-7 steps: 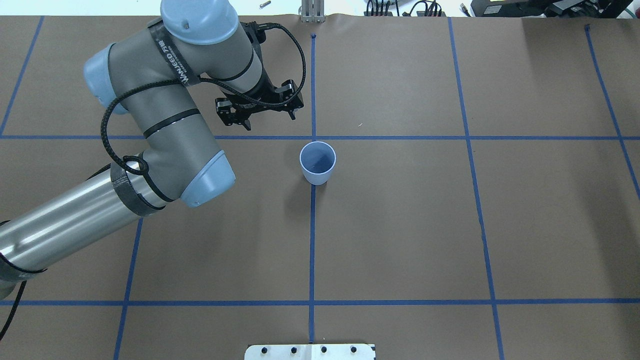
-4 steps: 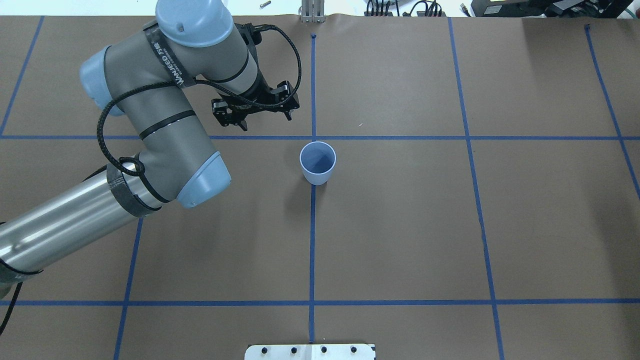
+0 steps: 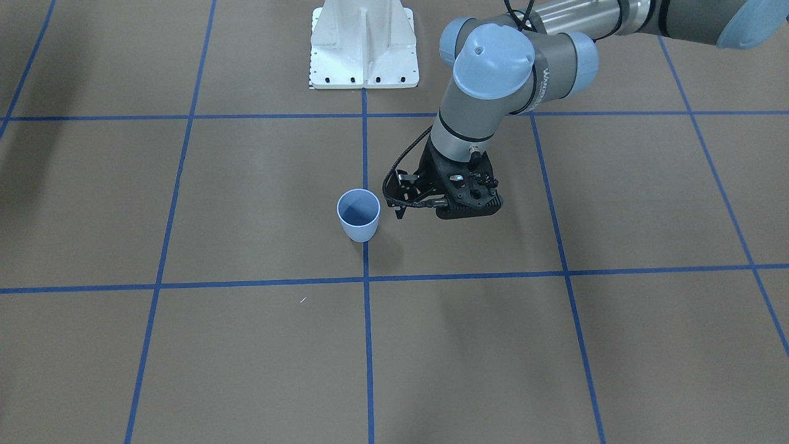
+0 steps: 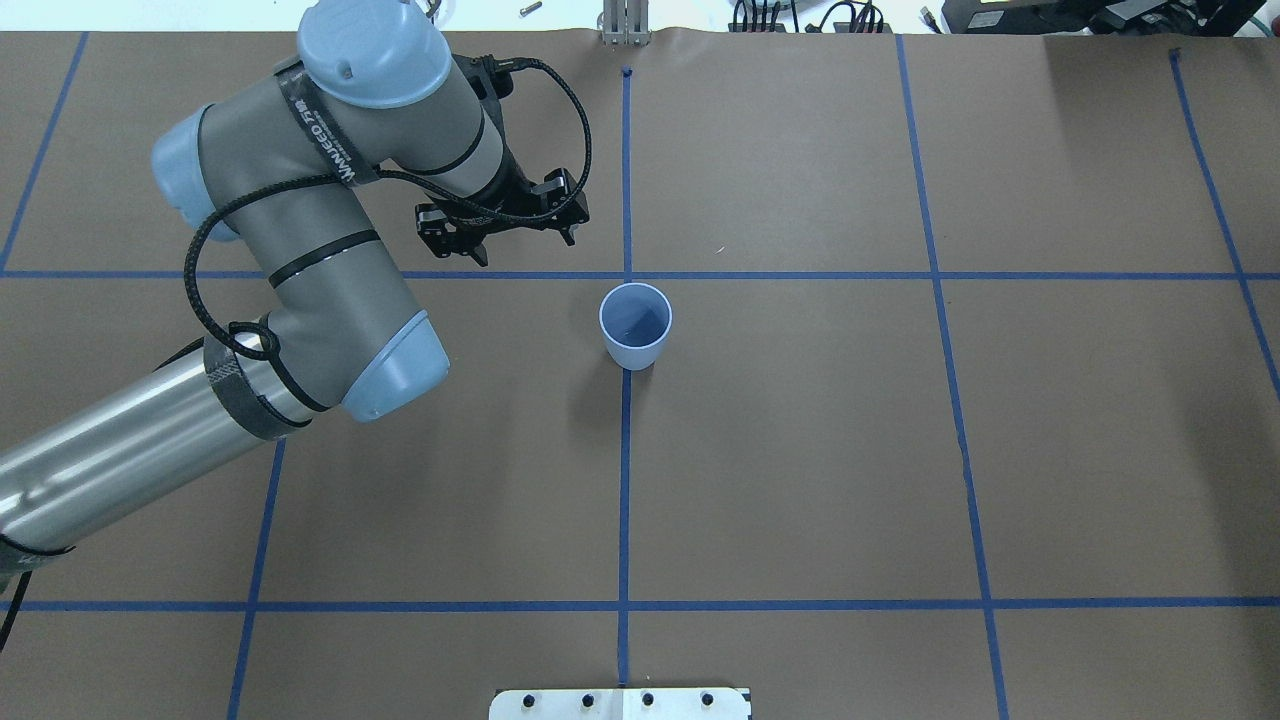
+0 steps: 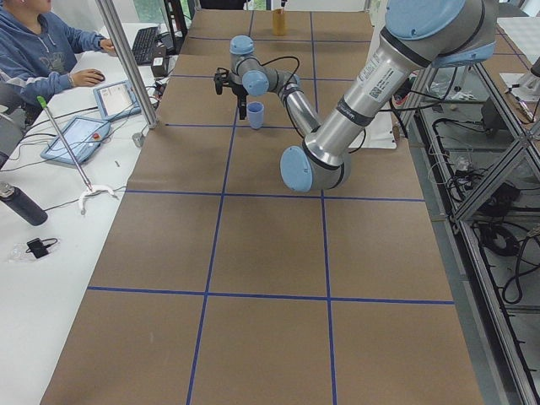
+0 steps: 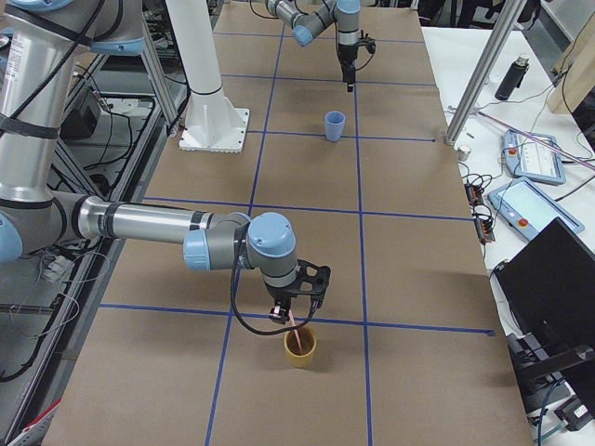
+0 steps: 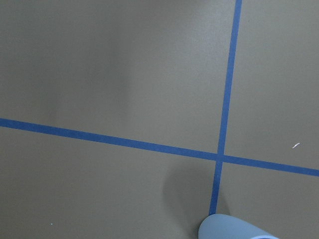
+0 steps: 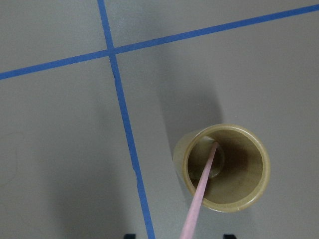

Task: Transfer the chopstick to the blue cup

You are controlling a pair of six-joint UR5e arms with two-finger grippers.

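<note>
Left claw (image 4: 526, 248) edged off blue cup (image 4: 635, 328); right-wrist view, not overhead, shows chopstick (image 8: 202, 194).

Bright, even overhead light; soft shadow beside the blue cup (image 4: 635, 328); views mostly sharp

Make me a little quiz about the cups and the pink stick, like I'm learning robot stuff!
1. True or false: the chopstick is in the blue cup.
2. Pick one. The chopstick's tip sits in: A) the blue cup, B) the tan cup, C) no cup at all.
3. Fill in: the left hand hangs beside the ____ cup, holding nothing.

Key: 1 false. 2 B. 3 blue.
</note>
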